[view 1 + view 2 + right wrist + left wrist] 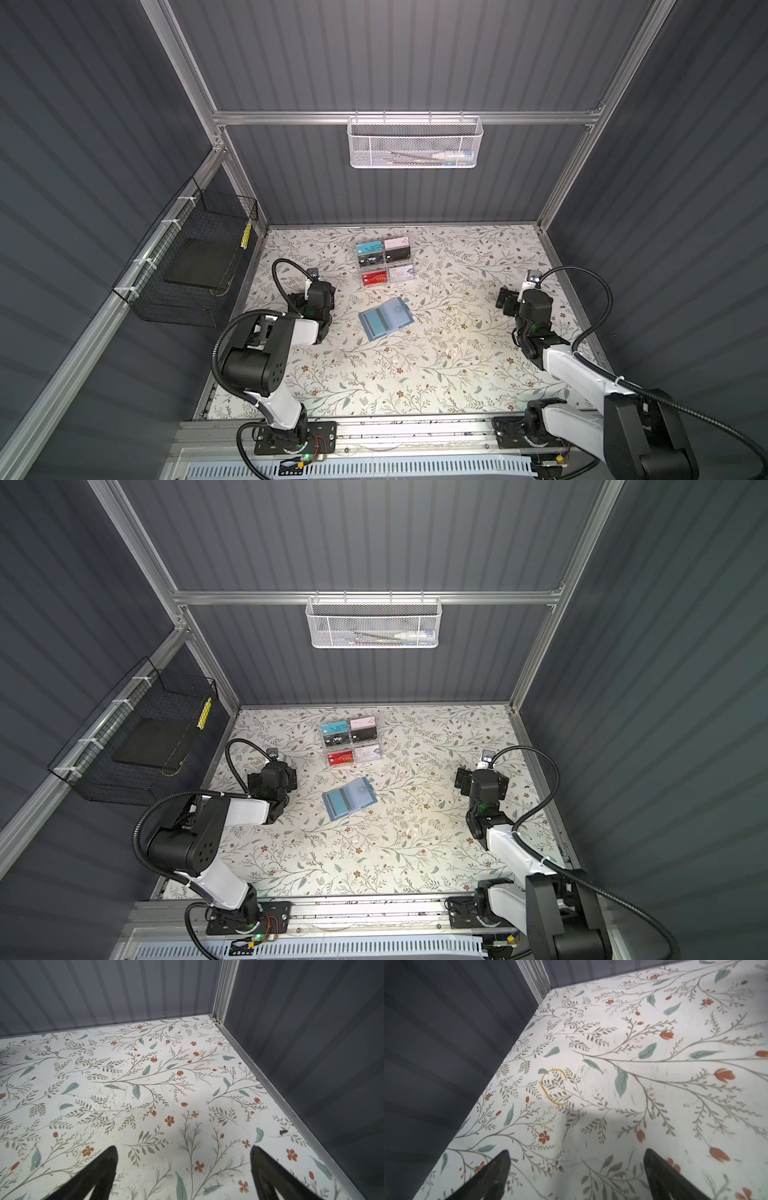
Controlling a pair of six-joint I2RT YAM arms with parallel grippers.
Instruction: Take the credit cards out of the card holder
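Six card stacks (371, 259) fill clear tiered rack (360, 277); open blue card holder (395, 311) nearby, dark stripe (381, 322) inside; left jaws, right jaws wide, empty.

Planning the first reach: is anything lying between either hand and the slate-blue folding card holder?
Nothing visible does. Only bare floral tabletop separates the slate-blue folding card holder from the open left hand and the open right hand. The clear acrylic rack of coloured cards stands behind the holder, apart, off both paths.
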